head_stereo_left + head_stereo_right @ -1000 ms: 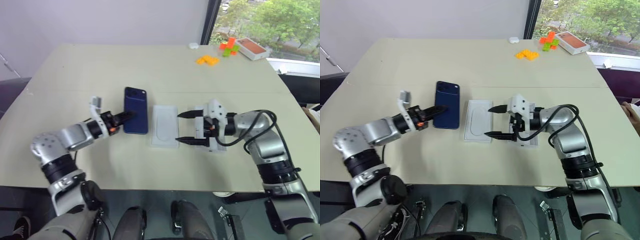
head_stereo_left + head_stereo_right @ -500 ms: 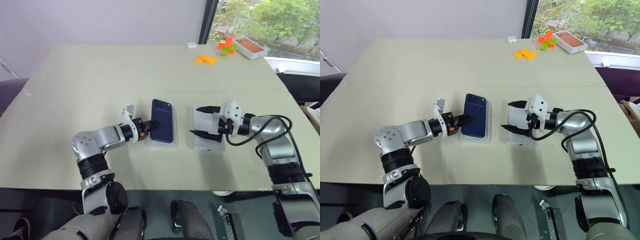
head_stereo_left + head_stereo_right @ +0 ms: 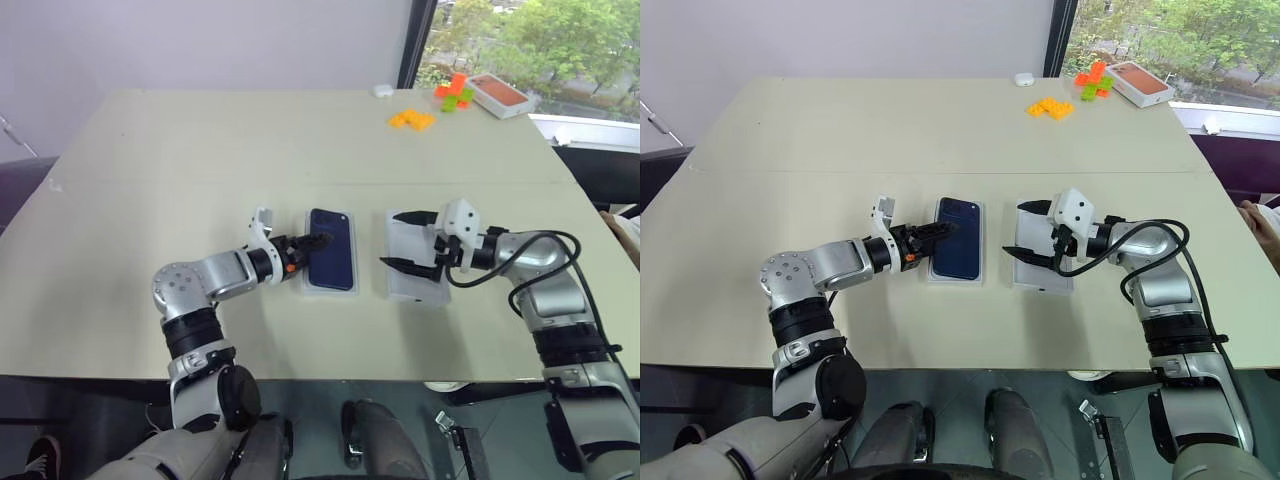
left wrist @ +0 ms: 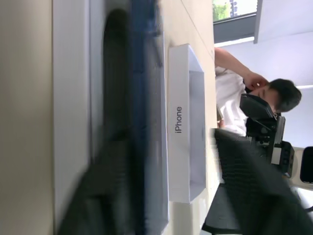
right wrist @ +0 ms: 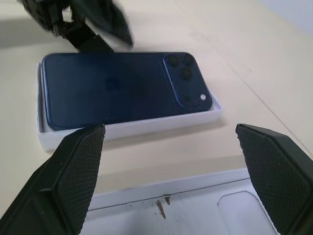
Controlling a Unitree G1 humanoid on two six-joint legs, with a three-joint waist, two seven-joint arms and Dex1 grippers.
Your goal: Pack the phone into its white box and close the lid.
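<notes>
So the phone [image 5: 122, 88] is lying back-up in the white box [image 5: 127, 128], mid-table. The left gripper [image 3: 937, 231] is at its left edge with fingers spread, looks like a let-go. To the right, the right gripper [image 3: 407, 241] hangs wide open over the lid [image 3: 415, 285], probably lining up a grab. Can't tell if the phone is fully seated. Far right there's an orange-topped box [image 3: 498, 94].

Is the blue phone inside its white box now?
Yes. The phone lies flat, camera side up, inside the white box, whose white rim shows around it. No lid covers it yet.
</notes>
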